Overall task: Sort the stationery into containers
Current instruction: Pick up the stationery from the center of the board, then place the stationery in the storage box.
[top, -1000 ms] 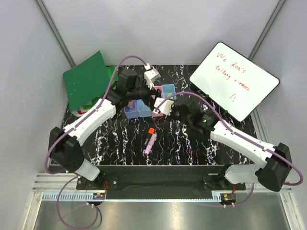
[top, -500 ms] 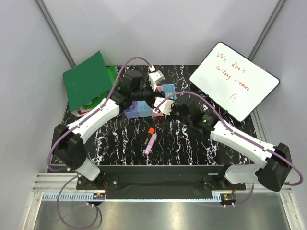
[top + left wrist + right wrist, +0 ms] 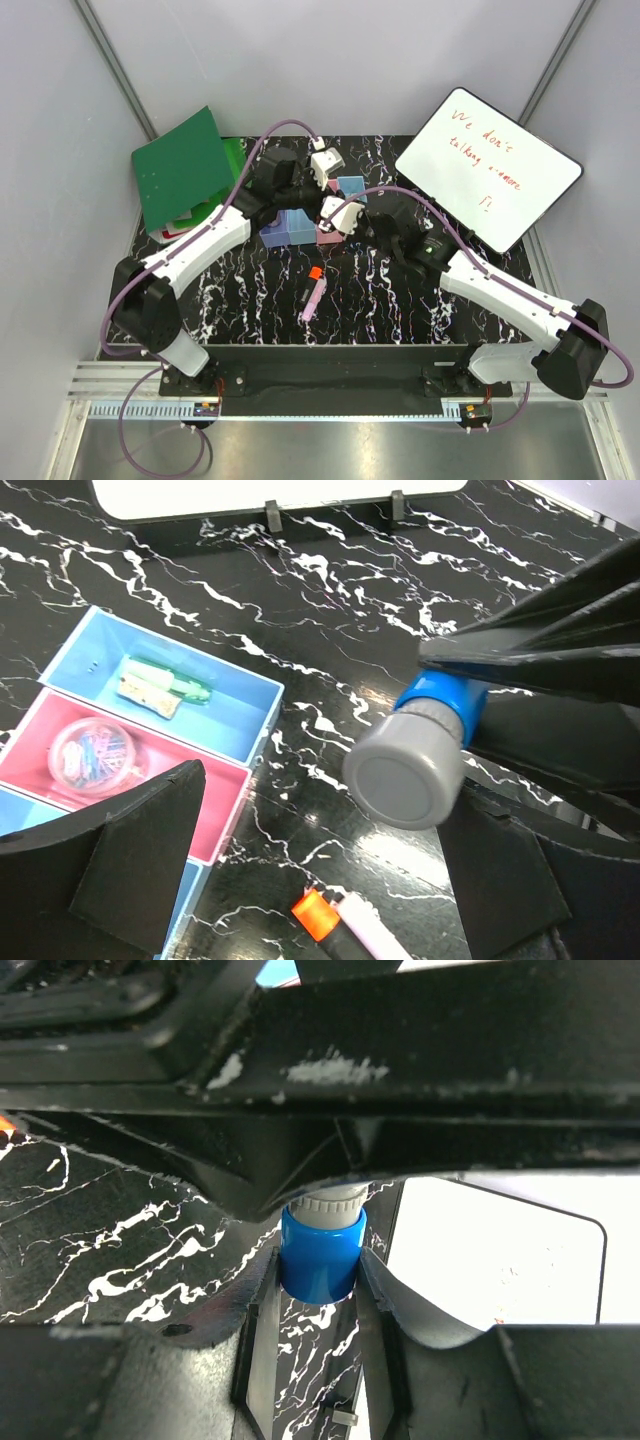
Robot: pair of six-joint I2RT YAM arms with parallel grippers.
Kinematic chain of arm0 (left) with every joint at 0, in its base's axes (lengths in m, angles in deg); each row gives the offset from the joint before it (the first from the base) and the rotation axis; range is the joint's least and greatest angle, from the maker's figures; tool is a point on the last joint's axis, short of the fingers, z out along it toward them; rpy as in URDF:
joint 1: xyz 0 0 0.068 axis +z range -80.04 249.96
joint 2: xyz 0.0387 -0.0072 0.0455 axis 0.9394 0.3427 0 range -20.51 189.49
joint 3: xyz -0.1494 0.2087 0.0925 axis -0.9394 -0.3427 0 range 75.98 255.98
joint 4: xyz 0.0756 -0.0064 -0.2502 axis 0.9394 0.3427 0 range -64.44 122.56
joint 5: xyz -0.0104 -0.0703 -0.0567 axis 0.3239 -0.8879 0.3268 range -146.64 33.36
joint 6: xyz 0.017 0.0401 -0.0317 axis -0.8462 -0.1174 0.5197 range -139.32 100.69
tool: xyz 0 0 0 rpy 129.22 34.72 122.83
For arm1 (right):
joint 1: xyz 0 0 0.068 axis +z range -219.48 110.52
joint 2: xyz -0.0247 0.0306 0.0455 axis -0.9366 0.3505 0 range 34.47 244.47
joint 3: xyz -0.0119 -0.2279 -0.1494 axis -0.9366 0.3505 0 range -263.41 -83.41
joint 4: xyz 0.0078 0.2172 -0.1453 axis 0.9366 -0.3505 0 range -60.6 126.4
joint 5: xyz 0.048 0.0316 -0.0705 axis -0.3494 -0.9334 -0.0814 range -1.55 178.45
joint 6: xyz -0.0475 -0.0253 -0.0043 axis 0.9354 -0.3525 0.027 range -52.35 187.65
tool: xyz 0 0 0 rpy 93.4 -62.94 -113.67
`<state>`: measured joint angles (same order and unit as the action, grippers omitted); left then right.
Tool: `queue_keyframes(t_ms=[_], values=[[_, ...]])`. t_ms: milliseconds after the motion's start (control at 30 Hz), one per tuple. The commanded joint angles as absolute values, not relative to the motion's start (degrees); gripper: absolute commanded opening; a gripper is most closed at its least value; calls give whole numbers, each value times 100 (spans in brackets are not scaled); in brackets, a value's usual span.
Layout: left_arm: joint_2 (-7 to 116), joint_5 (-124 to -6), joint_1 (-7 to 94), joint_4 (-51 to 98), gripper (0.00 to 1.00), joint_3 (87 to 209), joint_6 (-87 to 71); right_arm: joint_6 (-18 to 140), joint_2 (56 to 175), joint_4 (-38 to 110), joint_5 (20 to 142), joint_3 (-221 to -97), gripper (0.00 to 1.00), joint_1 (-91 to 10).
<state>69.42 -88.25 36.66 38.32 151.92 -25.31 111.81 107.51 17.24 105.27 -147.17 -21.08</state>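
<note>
Inside right gripper (image 3: 320, 1295): blue tube (image 3: 320, 1248).

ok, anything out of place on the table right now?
Only the pink marker and the black one with orange end: lying loose on the table in front of the bins, unsorted. Right tool holds a blue grey-capped piece. Nothing looks spilled or damaged.
</note>
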Motion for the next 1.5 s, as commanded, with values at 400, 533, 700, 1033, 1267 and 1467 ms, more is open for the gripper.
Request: queue_keyframes(t_ms=[400,533,700,1033,1267,1467], values=[[7046,-8828,3858,3400,99,15552,-2608,11133,10435,1874,10673,-14695,0,-2017],[7090,-8836,3955,3409,99,15570,-2617,11133,10408,1865,10673,-14686,0,-2009],[7186,-8863,3964,3409,99,15605,-2661,11142,10426,1865,10673,-14730,0,-1982],[7459,-8942,3964,3365,99,15833,-2652,11212,10461,1856,10735,-15003,0,-1973],[7556,-8977,3964,3330,99,15869,-2661,11221,10505,1838,10726,-15187,0,-1930],[7617,-8986,3964,3268,99,15877,-2635,11221,10567,1838,10708,-15319,0,-1868]])
